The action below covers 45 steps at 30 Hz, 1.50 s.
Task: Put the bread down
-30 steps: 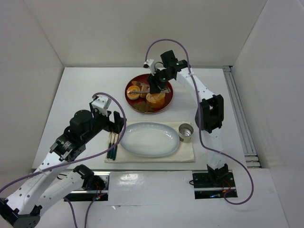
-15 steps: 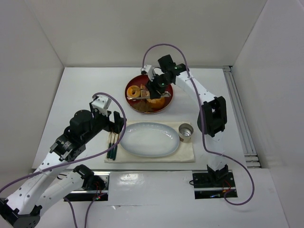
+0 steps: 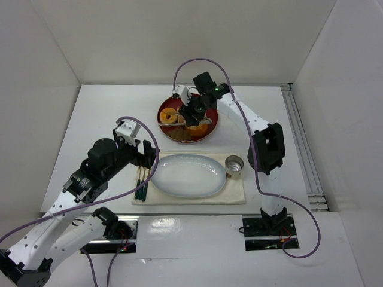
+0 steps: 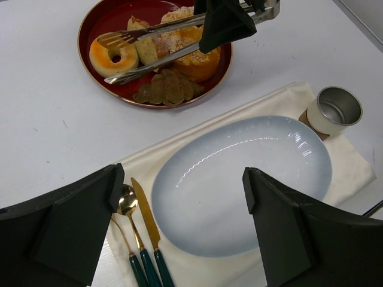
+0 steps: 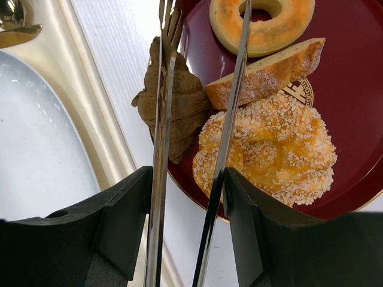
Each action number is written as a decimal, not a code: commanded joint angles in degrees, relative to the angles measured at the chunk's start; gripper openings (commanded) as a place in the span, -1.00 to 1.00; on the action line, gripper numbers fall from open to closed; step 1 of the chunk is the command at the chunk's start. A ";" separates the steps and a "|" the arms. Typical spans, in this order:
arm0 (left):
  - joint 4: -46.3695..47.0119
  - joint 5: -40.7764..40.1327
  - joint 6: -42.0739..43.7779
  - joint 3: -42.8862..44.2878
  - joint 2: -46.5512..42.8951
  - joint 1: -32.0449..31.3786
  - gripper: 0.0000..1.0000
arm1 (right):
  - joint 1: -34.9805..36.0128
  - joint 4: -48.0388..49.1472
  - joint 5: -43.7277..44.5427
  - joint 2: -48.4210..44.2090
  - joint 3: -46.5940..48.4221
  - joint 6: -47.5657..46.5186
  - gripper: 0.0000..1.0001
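The bread, a golden ring with a centre hole, lies at the left of the red tray. It also shows in the left wrist view and at the top of the right wrist view. My right gripper is shut on metal tongs and hovers over the tray. The tong arms are spread, with their tips reaching to either side of the ring. My left gripper is open and empty beside the left end of the pale blue oval plate.
The tray also holds a sugared orange mound, a tan slice and a brown leafy piece. A metal cup stands to the right of the plate. Gold cutlery lies to its left on a cream cloth.
My right gripper has moved only slightly over the red tray with the tongs. The left arm has not moved.
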 commanded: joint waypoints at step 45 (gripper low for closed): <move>2.82 -0.53 0.71 0.01 -0.81 -0.18 1.00 | 6.72 3.50 13.46 -1.83 -1.32 11.12 -0.07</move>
